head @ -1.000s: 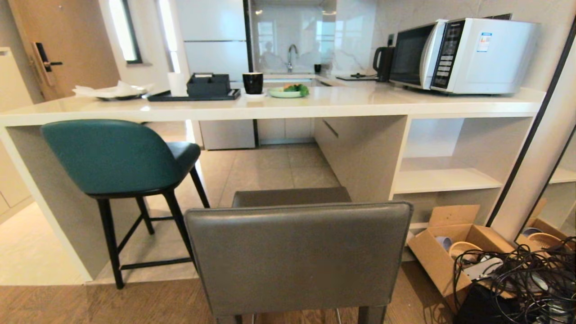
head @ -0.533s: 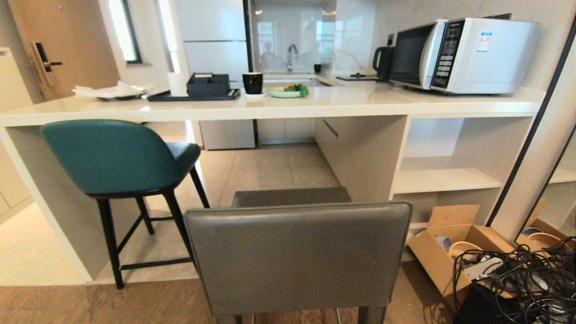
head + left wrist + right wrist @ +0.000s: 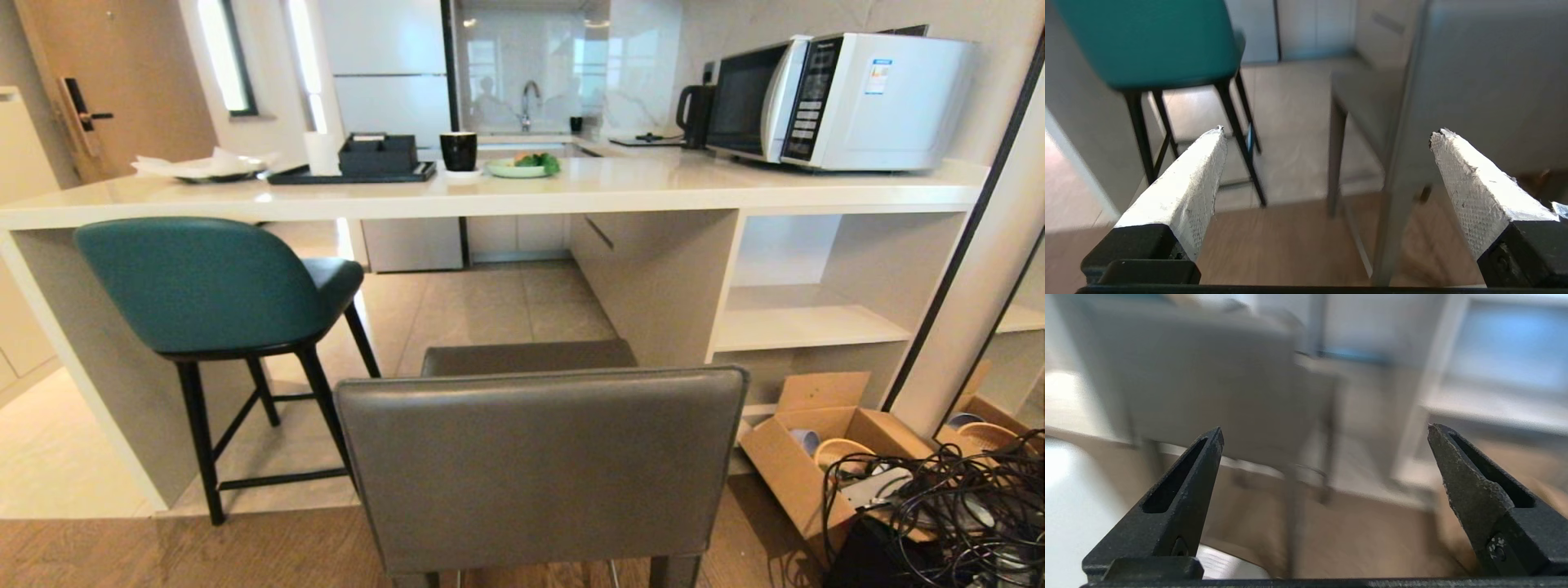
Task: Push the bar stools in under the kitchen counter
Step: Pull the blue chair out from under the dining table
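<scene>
Below the desk (image 3: 571, 192) at frame left we see the teal stool (image 3: 204, 286), the grey stool (image 3: 539, 465) at bottom centre, with our left end effector (image 3: 1327, 136) and right end effector (image 3: 1325, 433) both spread wide, gripping nothing.

Teal stool (image 3: 204, 282) on thin black legs; grey stool (image 3: 539, 465), plain grey back. Bench (image 3: 620, 189) top glossy off-white. Microwave (image 3: 841, 98) white with a black door. Mug (image 3: 459, 150) black, plate (image 3: 516, 169) pale green. Left claw (image 3: 1327, 141) pads white, cross-hatched; right claw (image 3: 1325, 435) black.
</scene>
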You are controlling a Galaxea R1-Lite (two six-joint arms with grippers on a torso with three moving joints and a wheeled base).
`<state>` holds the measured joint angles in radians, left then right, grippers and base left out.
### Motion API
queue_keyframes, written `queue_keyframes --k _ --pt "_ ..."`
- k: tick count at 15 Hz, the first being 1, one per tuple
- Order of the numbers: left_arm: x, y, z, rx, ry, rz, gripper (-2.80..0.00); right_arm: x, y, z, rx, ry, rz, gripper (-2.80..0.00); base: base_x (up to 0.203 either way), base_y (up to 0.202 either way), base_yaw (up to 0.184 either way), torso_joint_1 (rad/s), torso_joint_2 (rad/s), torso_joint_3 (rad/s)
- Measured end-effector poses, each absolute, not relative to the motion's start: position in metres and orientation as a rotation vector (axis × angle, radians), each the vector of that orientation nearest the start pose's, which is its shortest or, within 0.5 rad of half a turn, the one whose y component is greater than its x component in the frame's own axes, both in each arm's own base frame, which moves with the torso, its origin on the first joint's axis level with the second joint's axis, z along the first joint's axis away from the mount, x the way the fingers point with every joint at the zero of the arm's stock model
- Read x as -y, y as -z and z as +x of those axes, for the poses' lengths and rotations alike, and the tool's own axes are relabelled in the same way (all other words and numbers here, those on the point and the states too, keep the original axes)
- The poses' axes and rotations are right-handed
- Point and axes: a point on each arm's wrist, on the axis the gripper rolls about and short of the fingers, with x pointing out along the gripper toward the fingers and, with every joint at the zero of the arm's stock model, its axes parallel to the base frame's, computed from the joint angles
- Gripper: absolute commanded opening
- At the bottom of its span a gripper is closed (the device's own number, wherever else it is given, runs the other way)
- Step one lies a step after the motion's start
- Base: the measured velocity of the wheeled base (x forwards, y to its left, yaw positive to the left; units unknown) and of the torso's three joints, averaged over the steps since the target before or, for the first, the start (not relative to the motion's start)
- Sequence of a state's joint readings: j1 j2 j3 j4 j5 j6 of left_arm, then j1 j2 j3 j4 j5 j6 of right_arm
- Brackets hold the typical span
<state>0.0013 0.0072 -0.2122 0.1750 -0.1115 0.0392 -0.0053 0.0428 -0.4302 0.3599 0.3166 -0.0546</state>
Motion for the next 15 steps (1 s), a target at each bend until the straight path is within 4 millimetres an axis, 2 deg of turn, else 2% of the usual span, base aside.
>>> queue_keyframes --k 3,6,9,15 --pt "0.002 -0.099 -0.032 0.048 0.104 0.048 0.00 -0.004 -0.119 -0.045 0.032 -0.148 -0.081 0.00 0.000 0.000 0.000 0.000 0.00 0.000" --pt "0.001 -0.087 -0.025 0.087 0.061 0.055 0.00 -0.001 -0.089 -0.028 0.026 -0.057 -0.113 0.00 0.000 0.000 0.000 0.000 0.00 0.000" --pt "0.001 -0.083 -0.024 0.073 0.061 0.059 0.00 -0.001 -0.076 -0.024 -0.006 -0.027 -0.124 0.00 0.000 0.000 0.000 0.000 0.00 0.000" --pt "0.002 -0.082 -0.023 0.068 0.060 0.065 0.00 -0.001 -0.075 -0.023 -0.007 -0.024 -0.099 0.00 0.000 0.000 0.000 0.000 0.00 0.000"
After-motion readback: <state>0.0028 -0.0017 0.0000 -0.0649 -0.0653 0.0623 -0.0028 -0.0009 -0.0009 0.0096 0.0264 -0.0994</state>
